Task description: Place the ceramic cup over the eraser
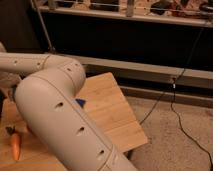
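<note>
My pale arm (pixel 60 115) fills the foreground and covers most of the wooden table (pixel 107 117). Its forearm runs off toward the left edge, so the gripper itself is out of sight there; it is shut. The ceramic cup and the eraser are both hidden, probably behind the arm. I cannot see anything held.
An orange carrot (pixel 14 143) lies on the table's left front. A corner of a dark blue object (pixel 80 103) peeks out beside the arm. A black cable (pixel 172 107) trails over the speckled floor on the right. A dark shelf unit (pixel 130 35) stands behind the table.
</note>
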Controlling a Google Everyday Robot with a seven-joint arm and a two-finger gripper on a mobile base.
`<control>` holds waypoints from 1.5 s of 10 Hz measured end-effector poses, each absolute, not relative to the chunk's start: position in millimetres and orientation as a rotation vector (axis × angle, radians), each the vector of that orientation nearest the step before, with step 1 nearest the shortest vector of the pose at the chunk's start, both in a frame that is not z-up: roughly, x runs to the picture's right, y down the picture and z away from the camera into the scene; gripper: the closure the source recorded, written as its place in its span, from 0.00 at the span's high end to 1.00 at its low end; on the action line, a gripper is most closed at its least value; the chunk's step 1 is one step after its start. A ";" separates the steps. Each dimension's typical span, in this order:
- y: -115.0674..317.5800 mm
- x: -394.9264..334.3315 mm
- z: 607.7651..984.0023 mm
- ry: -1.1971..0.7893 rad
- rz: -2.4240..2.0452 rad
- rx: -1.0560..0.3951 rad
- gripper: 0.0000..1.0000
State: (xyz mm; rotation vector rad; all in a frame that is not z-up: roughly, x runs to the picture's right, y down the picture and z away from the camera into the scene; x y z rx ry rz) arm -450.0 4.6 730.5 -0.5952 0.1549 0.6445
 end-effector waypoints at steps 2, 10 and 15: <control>6.6 -450.3 735.8 0.170 0.649 -0.601 0.00; 16.7 -441.7 764.0 0.202 0.665 -0.663 0.00; 35.8 -439.0 780.8 0.227 0.627 -0.682 0.00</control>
